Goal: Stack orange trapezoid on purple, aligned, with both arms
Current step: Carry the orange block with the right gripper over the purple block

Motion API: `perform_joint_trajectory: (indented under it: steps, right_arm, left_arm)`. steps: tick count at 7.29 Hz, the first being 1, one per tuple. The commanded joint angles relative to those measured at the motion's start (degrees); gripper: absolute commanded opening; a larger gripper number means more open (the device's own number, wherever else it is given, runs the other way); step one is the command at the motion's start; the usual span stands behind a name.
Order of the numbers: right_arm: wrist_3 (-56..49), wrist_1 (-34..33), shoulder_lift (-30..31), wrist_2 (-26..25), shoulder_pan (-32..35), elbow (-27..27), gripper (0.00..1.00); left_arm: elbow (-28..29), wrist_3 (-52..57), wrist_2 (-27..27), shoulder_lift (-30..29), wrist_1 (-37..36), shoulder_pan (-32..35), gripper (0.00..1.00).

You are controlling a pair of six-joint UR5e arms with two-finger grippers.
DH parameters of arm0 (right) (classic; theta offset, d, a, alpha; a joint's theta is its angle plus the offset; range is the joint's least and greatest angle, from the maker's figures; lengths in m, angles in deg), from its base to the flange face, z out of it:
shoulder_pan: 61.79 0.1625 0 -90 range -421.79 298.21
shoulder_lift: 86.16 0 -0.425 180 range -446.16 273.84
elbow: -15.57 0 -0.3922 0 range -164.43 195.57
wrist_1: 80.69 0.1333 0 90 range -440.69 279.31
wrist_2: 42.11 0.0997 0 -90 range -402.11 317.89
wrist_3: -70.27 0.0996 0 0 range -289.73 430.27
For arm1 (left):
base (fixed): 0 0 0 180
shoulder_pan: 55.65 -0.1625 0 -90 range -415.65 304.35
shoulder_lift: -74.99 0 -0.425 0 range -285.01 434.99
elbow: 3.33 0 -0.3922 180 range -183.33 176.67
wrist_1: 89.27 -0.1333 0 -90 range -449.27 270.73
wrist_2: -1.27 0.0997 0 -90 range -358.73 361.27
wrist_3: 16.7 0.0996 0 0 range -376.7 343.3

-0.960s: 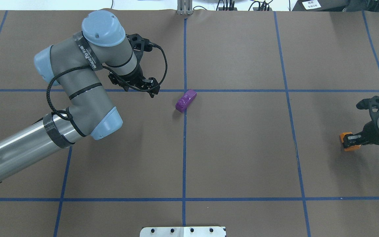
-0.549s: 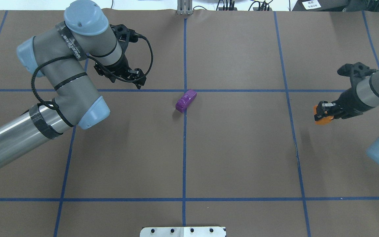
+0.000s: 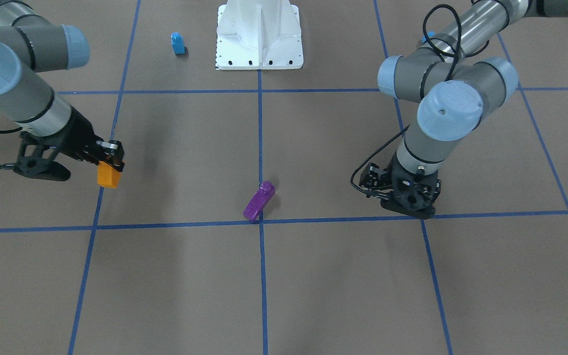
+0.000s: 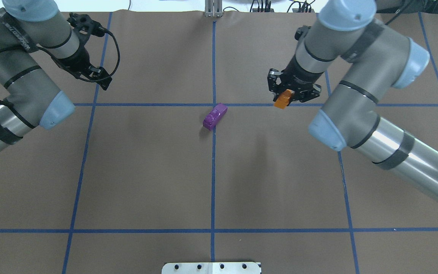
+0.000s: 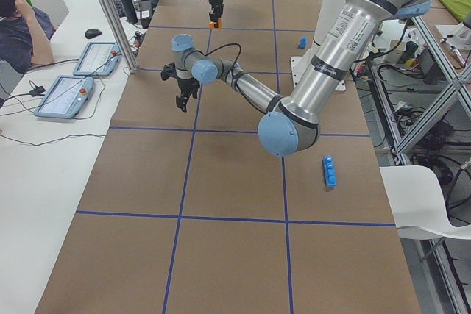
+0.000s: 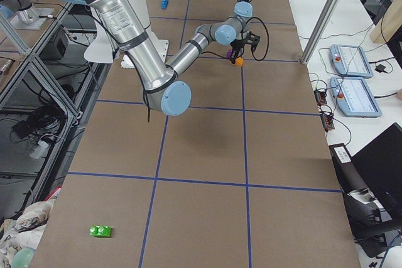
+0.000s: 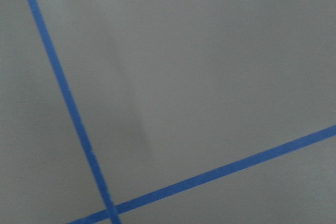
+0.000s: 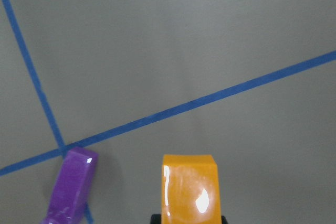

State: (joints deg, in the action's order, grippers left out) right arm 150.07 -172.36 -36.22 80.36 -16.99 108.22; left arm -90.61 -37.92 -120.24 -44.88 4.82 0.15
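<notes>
Grey-and-silver arms, pale-blue caps, black cables, possibly taped.

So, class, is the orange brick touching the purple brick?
Apart. The overhead view shows bare table between the orange brick, held in the right claw, and the purple brick.

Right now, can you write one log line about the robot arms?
right tool: shut on orange trapezoid, above table | purple: lying on table, untouched | left tool: off aside, grip unclear | stack: not done
</notes>
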Motion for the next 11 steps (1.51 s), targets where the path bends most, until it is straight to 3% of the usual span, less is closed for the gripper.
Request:
perform_joint_trajectory:
  steps: [1,2,4,7,11]
  right_arm:
    - [11.64,-0.53,-10.27,-3.71,-4.79,-9.47,0.0]
    - [16.22,-0.35,-13.52,-5.46,-6.72,-13.51,0.0]
    - [24.67,-0.17,-14.35,-6.36,-8.84,-14.69,0.0]
    - [27.86,1.05,-18.2,-6.8,-8.94,-21.08,0.0]
    - [29.27,4.22,-18.13,-8.03,-9.12,-23.39,0.0]
  left_arm:
    - [0.0,9.23,-2.93,4.71,0.04,5.34,1.0]
    - [0.0,12.49,-3.03,6.39,0.04,7.28,1.0]
    - [0.0,12.78,-4.08,7.37,0.13,8.35,1.0]
    - [0.09,12.78,-4.08,7.46,0.13,8.35,1.0]
    - [0.17,12.78,-4.0,8.6,1.53,8.09,1.0]
